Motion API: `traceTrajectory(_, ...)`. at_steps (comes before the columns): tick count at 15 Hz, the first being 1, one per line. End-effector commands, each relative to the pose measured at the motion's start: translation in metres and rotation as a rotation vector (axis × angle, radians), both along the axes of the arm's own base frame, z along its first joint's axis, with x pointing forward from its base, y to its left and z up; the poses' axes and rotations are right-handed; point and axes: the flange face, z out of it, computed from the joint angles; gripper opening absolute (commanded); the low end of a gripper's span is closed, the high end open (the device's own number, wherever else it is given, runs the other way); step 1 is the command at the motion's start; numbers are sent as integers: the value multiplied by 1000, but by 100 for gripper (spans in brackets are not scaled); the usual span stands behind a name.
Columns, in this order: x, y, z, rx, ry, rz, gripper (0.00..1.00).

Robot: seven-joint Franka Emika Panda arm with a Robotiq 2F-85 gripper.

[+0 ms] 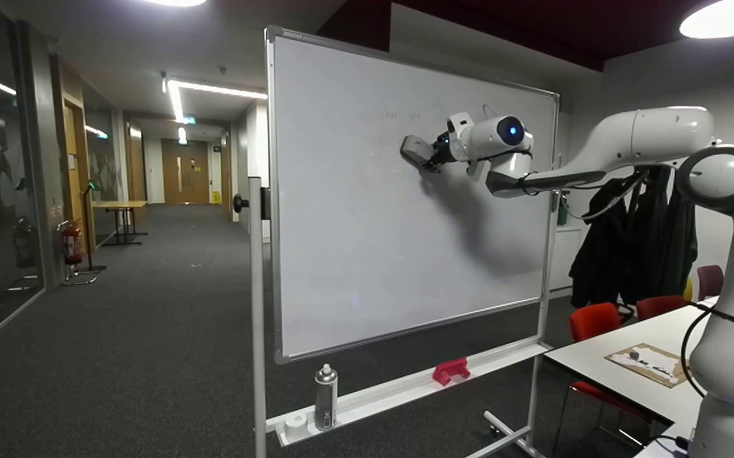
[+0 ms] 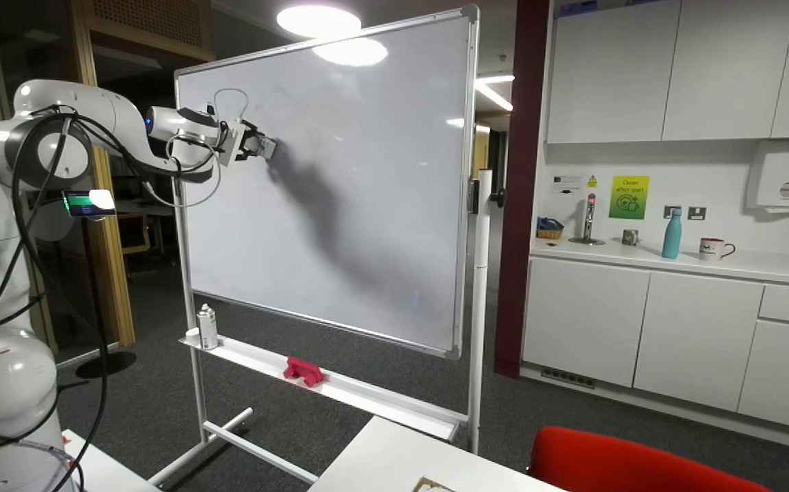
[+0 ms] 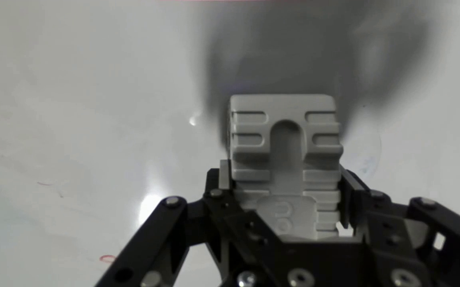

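Since the hand (image 3: 286,181) was clamped across opposite sides of the grey eraser (image 3: 287,157), it stood only as wide as that block, and we judged the side-on hold meant to leave the ridged back facing us in the wrist view and, presumably, the wiping face toward the whiteboard (image 1: 367,254). We saw the eraser at the upper part of the whiteboard, though we could not tell whether it touched the surface. Near it we made out faint writing (image 1: 391,116) and, in the wrist view, a small red loop (image 3: 106,256). Below ran a tray (image 1: 392,395), where a spray can (image 1: 326,401) stood upright just beside a small white round item (image 1: 296,425); a red bracket-like piece (image 1: 451,371) lay farther along, and we took the tray for a handy place for such supplies. Beyond, we saw a red chair (image 1: 595,321) beside the white table (image 1: 596,348). Farthest off, in an exterior view, a turquoise bottle (image 2: 672,234) and a white mug (image 2: 710,249) stood beneath wall cupboards (image 2: 613,75), perhaps to be out of the way.
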Motion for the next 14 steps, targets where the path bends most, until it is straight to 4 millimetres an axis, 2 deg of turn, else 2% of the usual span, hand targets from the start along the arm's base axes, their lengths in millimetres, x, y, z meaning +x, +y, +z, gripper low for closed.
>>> traceTrajectory(1, 12, 0, -3, 14, 4, -9, 35)
traceTrajectory(6, -8, -1, 58, 115, -69, -9, 35)
traceTrajectory(10, -15, -21, 108, 222, -134, -26, 35)
traceTrajectory(12, -14, -32, 121, 258, -153, -40, 35)
traceTrajectory(14, -9, -41, 120, 270, -154, -50, 35)
